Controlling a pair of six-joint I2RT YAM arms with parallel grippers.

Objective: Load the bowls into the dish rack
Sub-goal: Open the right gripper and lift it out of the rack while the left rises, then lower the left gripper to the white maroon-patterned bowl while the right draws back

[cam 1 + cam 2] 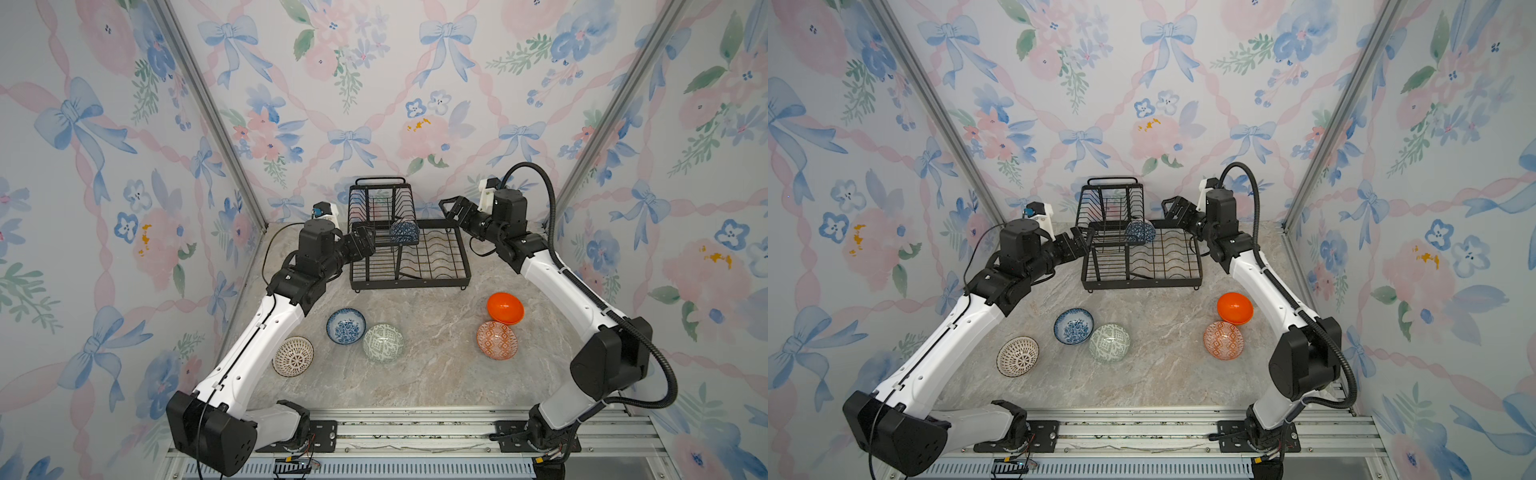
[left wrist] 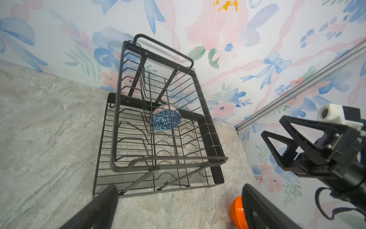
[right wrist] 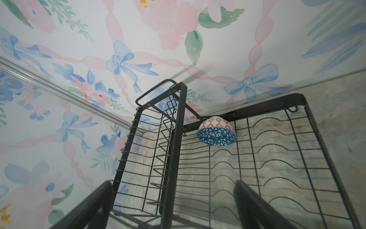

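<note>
The black wire dish rack (image 1: pixel 411 284) (image 1: pixel 1142 284) stands at the back of the table. A dark-blue geometric bowl (image 1: pixel 404 232) (image 3: pixel 216 131) lies tipped over in its lower tray, beside the raised basket. On the table lie the blue-white floral bowl (image 1: pixel 345 326), the green-white bowl (image 1: pixel 382 343), the orange-white bowl (image 1: pixel 496 340) and the plain orange bowl (image 1: pixel 505 308). My left gripper (image 1: pixel 365 243) (image 2: pixel 178 190) hangs open at the rack's left edge, holding nothing. My right gripper (image 1: pixel 451 208) (image 3: pixel 172 184) is open and empty above the rack's right back corner.
A brown-and-white patterned bowl (image 1: pixel 293 356) lies by the left arm's forearm. Wallpapered walls close in the back and both sides. A metal rail (image 1: pixel 415 432) runs along the front edge, carrying both arm bases.
</note>
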